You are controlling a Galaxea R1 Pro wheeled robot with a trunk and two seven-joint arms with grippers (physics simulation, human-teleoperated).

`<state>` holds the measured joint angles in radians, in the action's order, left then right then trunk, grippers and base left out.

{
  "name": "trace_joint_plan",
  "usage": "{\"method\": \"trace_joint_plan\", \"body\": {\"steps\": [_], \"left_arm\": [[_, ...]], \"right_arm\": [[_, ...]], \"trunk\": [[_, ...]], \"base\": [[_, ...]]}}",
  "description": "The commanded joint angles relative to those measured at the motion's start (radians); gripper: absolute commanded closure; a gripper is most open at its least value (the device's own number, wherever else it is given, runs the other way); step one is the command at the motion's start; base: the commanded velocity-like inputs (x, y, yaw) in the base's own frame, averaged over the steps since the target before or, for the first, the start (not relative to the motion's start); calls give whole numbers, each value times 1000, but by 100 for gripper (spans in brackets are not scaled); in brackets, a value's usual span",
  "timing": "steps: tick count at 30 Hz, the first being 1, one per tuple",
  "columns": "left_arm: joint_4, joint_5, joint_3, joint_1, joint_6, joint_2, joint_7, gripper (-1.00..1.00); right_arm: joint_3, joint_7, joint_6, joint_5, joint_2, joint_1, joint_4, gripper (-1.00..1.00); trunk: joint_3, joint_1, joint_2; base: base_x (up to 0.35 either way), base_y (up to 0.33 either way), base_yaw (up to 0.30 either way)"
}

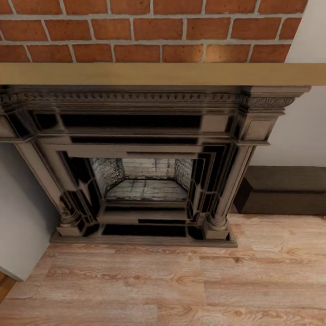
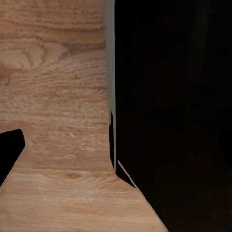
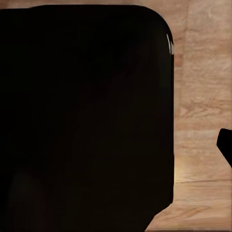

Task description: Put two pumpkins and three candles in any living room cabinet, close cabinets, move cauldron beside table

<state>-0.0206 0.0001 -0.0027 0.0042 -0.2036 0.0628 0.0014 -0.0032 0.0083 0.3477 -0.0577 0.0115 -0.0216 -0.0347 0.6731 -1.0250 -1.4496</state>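
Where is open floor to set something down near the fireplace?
The plank floor in front of the fireplace is bare across the view. A smaller bare strip lies before the dark cabinet at right. The wooden mantel shelf is bare too.

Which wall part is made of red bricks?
The top part, above the wooden shelf. The walls beside the fireplace are plain and pale.

body, left wrist view: a large flat matte-black panel [image 2: 174, 96] is seen, straight-edged, with a thin pale rim line | a small black angular part [image 2: 9, 152] is seen apart from it | body, right wrist view: a black slab with rounded corners [image 3: 87, 116] is seen; a small black tip [image 3: 225, 145] is seen beside it | no markings, cables or screws can be made out
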Motion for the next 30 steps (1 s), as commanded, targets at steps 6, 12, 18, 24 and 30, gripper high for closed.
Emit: {"method": "trace_joint_plan", "body": {"steps": [6, 12, 18, 24, 30], "left_arm": [[-1, 0, 0, 0, -2, 0, 0, -100], [-1, 0, 0, 0, -2, 0, 0, -100], [-1, 0, 0, 0, -2, 0, 0, -100], [-1, 0, 0, 0, -2, 0, 0, -100], [-1, 0, 0, 0, -2, 0, 0, -100]], "right_arm": [[0, 1, 7, -6, 3, -1, -4, -100], [0, 1, 6, -6, 4, -1, -4, -100], [0, 1, 7, -5, 15, -1, -3, -100], [0, 1, 7, -5, 21, -1, -2, -100], [0, 1, 7, -6, 22, -1, -2, -100]], "trunk": [[7, 0, 0], [13, 0, 0], [20, 0, 0], [26, 0, 0], [32, 0, 0]], "base": [[0, 0, -223], [0, 0, -223], [0, 0, -223], [0, 0, -223], [0, 0, -223]]}}
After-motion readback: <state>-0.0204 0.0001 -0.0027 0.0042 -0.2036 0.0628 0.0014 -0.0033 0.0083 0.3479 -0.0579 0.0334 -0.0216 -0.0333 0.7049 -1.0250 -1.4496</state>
